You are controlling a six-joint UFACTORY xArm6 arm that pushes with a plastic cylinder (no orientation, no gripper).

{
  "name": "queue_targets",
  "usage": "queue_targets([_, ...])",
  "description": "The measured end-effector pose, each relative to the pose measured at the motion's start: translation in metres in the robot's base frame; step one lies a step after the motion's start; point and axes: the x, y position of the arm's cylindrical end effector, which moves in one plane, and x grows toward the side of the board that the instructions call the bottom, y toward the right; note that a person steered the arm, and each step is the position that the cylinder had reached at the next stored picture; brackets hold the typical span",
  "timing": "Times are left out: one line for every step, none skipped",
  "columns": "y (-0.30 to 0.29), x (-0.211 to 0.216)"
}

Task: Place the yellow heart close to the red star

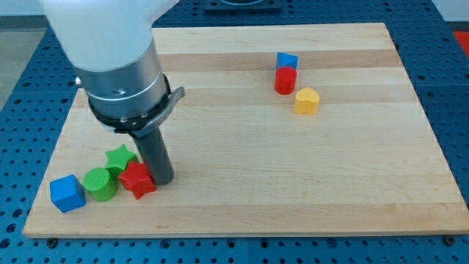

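Yellow heart [307, 100] sits far right on desk [242, 198], glossy, point toward view's bottom. Red cylinder [285, 80] and blue block [286, 60] just beside it, upper left. Red star [137, 180] near left, touching my tip [163, 180]; green star [119, 158], green cylinder [99, 183], blue cube [67, 193] cluster there. No fingers on this rod.

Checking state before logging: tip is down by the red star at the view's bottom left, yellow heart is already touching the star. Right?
Not quite. The camera view shows my tip beside the red star at the view's bottom left, but the yellow heart is not touching it: it lies far off toward the view's upper right, next to the red cylinder.
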Motion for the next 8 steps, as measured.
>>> queue_targets([-0.009,0.007])
queue_targets([-0.005,0.007])
queue_targets([0.019,-0.003])
queue_targets([0.047,-0.013])
queue_targets([0.074,-0.022])
queue_targets([0.104,-0.033])
queue_targets([0.13,-0.047])
queue_targets([0.157,-0.058])
